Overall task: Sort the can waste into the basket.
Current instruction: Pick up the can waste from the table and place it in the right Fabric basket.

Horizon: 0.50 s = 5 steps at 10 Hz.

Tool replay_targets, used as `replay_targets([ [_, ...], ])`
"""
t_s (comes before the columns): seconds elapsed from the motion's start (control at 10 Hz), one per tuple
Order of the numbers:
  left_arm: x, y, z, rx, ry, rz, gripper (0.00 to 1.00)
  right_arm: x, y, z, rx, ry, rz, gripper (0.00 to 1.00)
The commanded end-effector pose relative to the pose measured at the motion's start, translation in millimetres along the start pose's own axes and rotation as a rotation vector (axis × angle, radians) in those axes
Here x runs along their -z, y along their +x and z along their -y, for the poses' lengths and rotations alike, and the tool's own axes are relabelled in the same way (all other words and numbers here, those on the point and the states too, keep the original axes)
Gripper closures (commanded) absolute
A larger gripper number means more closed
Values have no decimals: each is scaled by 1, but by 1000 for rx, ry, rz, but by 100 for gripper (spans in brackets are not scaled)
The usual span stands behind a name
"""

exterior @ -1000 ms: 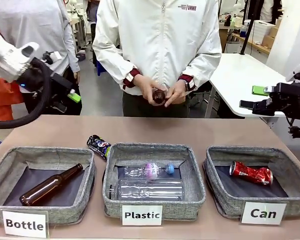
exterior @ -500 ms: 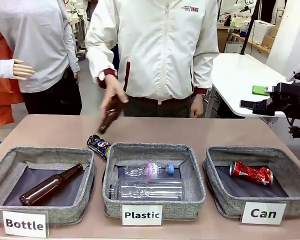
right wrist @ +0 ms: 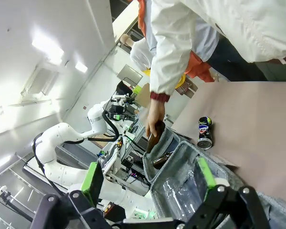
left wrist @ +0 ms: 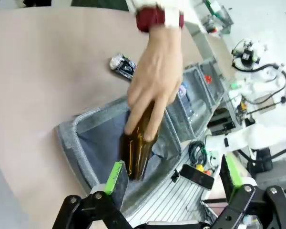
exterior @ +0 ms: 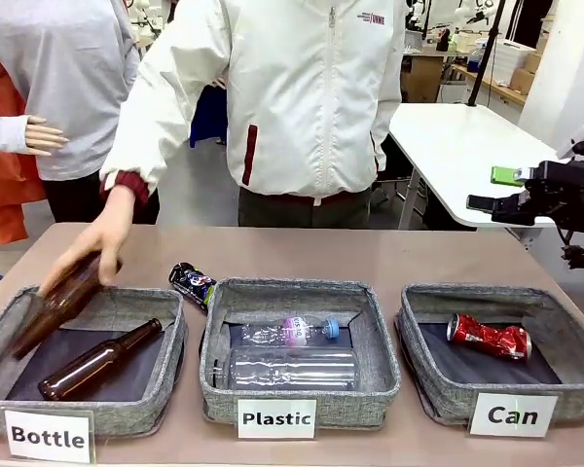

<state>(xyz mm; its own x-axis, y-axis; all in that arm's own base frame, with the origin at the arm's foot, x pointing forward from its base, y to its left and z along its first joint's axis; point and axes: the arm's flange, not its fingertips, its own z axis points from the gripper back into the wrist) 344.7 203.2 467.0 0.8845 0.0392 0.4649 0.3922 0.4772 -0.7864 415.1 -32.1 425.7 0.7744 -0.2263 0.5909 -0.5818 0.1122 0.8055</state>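
Observation:
A shiny red crushed can (exterior: 489,338) lies inside the grey basket (exterior: 438,384) labelled "Can" at the right. On the bare table, a black printed crushed can (exterior: 193,284) rests between the other two baskets; the wrist views show it too (left wrist: 123,66) (right wrist: 204,132). My right gripper (exterior: 492,191) hovers open and empty above and to the right of the Can basket, its green-padded jaws apart (right wrist: 148,176). My left gripper (left wrist: 171,174) is open and empty, high up to the left of the Bottle basket.
A person's hand (exterior: 102,233) holds a brown bottle (exterior: 58,302) tilted over the Bottle basket (exterior: 170,375), which has another brown bottle (exterior: 97,360) in it. The Plastic basket (exterior: 214,389) in the middle contains clear bottles. A white table (exterior: 457,146) stands behind on the right.
The person's hand carried the brown bottle from chest height leftward and down to the Bottle basket. My left arm left the front view. The right gripper and both cans stayed still.

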Motion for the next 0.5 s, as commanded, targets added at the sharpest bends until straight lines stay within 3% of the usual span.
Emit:
replay_targets([
  [0.0, -75, -37, -12, 10, -42, 108, 0, -2, 4, -2, -4, 7, -14, 0],
  [0.2, -122, -79, -24, -97, -75, 237, 0, -2, 4, -2, -4, 7, -14, 0],
  [0.4, -113, -81, -32, -103, -74, 244, 0, -2, 4, -2, -4, 7, -14, 0],
])
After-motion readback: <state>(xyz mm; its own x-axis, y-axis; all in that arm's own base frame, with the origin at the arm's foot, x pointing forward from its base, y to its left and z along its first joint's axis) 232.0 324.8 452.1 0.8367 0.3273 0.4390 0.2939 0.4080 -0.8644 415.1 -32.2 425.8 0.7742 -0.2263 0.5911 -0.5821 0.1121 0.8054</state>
